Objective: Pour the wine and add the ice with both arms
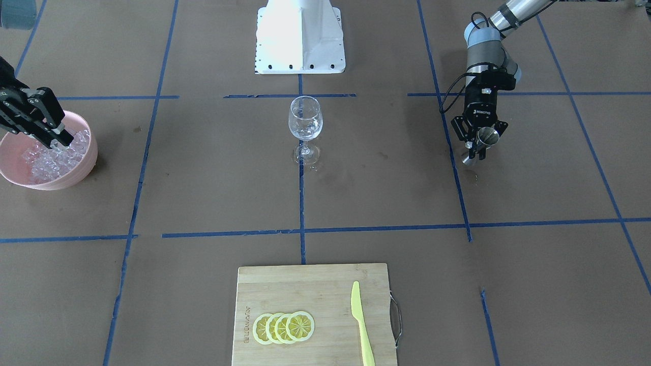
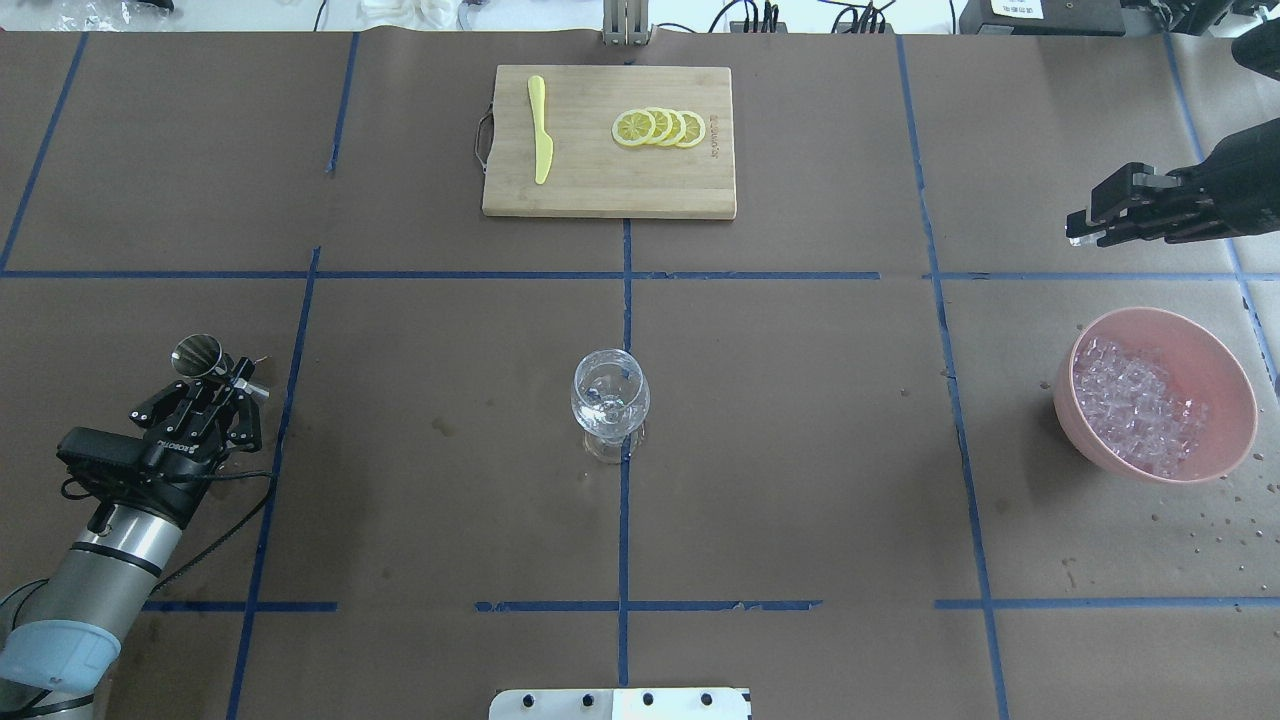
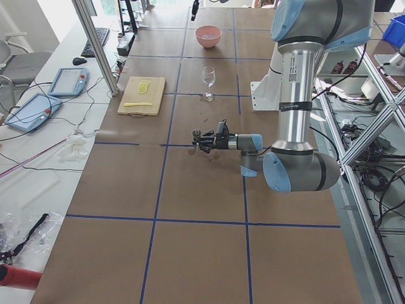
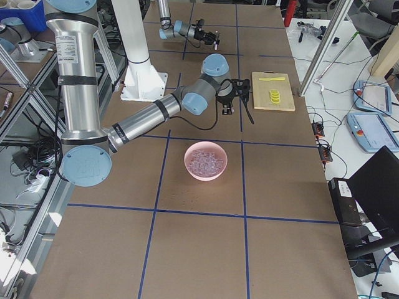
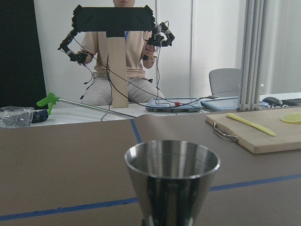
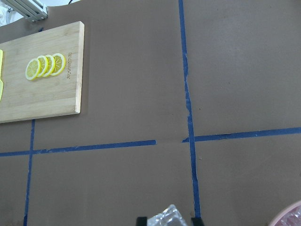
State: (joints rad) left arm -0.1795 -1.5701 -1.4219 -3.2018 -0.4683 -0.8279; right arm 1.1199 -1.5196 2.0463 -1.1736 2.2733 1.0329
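A clear wine glass [image 1: 305, 119] [image 2: 610, 395] stands upright at the table's centre. A pink bowl [image 1: 89, 160] [image 2: 1240, 400] holds many clear ice cubes [image 1: 48, 162] [image 2: 1140, 405]. My right gripper [image 2: 1078, 230] [image 1: 60, 142] hangs raised beside the bowl, shut on one ice cube [image 6: 167, 217]. My left gripper [image 2: 215, 368] [image 1: 479, 147] is out at the table's other side, shut on a steel jigger [image 1: 488, 136] [image 2: 197, 353] [image 5: 171, 181] that is held roughly upright. No wine shows in any view.
A wooden cutting board [image 1: 305, 284] [image 2: 600, 180] carries lemon slices [image 1: 284, 327] and a yellow knife [image 1: 361, 325], on the side far from the robot. The white base block [image 1: 300, 38] stands behind the glass. A person [image 5: 124, 61] sits beyond the table. Droplets [image 2: 1215, 520] dot the paper near the bowl.
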